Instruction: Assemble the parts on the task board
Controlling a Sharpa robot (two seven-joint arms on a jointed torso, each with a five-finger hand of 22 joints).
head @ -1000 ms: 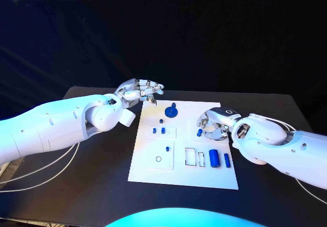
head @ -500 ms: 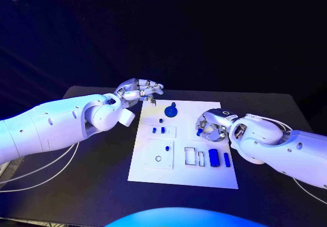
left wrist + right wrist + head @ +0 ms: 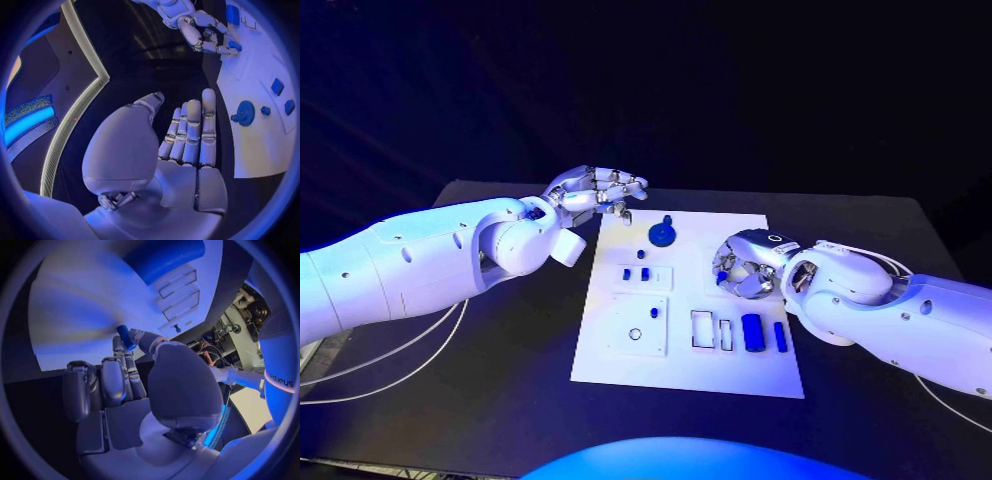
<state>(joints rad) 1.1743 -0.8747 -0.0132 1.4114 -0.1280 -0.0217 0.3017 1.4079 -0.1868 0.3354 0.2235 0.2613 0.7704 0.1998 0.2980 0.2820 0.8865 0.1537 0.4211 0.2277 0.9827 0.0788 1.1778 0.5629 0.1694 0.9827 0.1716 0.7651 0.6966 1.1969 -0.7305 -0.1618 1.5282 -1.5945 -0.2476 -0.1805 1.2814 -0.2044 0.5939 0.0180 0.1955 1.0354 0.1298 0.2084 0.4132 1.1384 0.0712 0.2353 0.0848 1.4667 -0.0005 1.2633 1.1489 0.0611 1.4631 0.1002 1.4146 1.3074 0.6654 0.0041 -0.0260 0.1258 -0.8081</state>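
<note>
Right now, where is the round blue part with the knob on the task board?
In the head view, the round blue part lies near the far edge of the task board, just right of the left hand and beyond the small blue pieces.

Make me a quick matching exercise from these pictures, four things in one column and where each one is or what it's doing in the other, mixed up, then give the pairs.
Things:
1. left hand
2. right hand
3. round blue part
4. task board

States:
A. pinches a small blue part
B. lies flat on the black table
C. holds nothing, off the board's far left corner
D. sits near the board's far edge

Pairs: 1-C, 2-A, 3-D, 4-B
</note>
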